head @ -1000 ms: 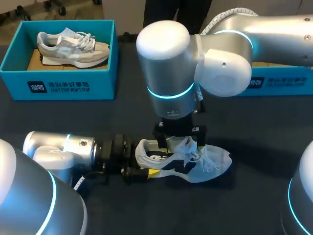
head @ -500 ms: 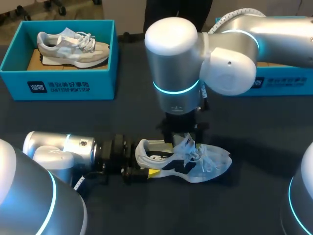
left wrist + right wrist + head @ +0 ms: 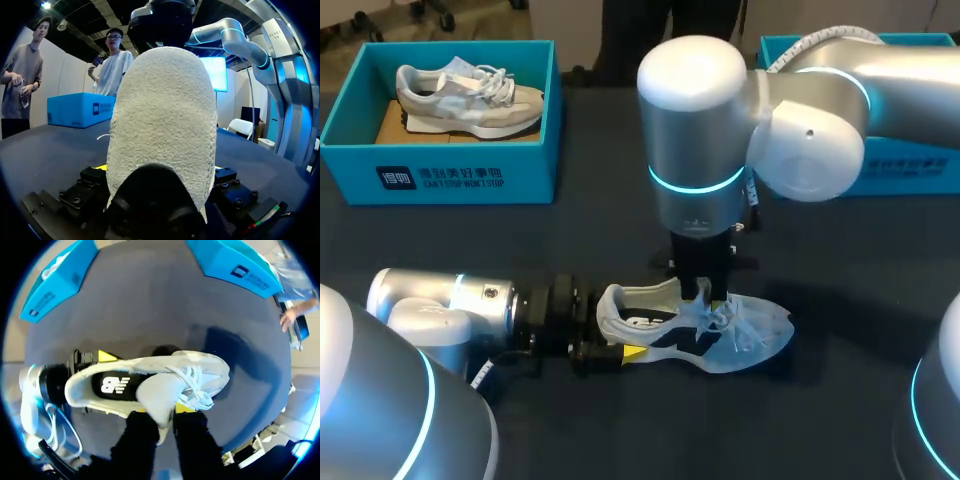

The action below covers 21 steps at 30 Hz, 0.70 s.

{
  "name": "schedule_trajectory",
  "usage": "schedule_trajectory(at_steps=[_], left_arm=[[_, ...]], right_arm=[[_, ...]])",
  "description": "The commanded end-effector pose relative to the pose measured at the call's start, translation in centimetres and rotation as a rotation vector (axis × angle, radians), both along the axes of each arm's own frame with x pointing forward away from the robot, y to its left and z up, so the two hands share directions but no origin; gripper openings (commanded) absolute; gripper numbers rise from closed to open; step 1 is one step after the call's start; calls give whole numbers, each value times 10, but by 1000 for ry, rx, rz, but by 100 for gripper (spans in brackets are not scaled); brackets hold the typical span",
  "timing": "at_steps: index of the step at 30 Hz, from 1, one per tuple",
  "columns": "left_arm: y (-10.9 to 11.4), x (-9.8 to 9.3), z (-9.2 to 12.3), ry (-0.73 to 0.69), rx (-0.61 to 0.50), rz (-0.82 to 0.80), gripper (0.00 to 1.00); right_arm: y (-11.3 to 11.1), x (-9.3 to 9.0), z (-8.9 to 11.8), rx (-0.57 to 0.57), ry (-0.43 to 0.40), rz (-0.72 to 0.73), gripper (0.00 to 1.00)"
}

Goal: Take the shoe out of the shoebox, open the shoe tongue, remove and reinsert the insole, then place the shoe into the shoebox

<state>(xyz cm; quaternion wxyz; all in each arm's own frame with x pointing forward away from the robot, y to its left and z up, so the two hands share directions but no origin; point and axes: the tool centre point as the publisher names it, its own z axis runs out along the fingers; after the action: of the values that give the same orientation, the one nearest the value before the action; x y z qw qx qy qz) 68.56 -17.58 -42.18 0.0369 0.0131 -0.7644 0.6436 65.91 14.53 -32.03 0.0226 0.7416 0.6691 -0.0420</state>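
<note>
A white shoe [image 3: 745, 335] with a dark insole lies on its sole on the dark table, toe to the right. My left gripper [image 3: 620, 345] lies low at its heel [image 3: 165, 125], one yellow-tipped finger on each side, pressed against it. My right gripper [image 3: 705, 290] comes straight down over the lacing. In the right wrist view the right gripper [image 3: 160, 412] is shut on the pale shoe tongue [image 3: 157, 390], which stands up between its yellow tips. The shoe's mouth [image 3: 112, 385] shows open behind the tongue.
A blue shoebox [image 3: 440, 175] at the back left holds a grey shoe [image 3: 470, 100]. Another blue shoebox [image 3: 900, 170] stands at the back right, partly behind my right arm. Bare dark table lies in front of and to the right of the shoe.
My right arm shifted right over the shoe, and its fingers closed on the tongue. The left arm and the shoe stayed put.
</note>
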Motion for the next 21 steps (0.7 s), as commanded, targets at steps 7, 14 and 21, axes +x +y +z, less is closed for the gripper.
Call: schedule_trajectory(at_steps=[7, 14, 21], left_arm=[[0, -1, 0, -1, 0, 1, 0], [0, -1, 0, -1, 0, 1, 0], [0, -1, 0, -1, 0, 1, 0]], right_arm=[[-45, 5, 6, 137, 82, 199, 0], [-77, -1, 3, 239, 71, 268, 0], [-93, -5, -1, 299, 94, 300, 0]])
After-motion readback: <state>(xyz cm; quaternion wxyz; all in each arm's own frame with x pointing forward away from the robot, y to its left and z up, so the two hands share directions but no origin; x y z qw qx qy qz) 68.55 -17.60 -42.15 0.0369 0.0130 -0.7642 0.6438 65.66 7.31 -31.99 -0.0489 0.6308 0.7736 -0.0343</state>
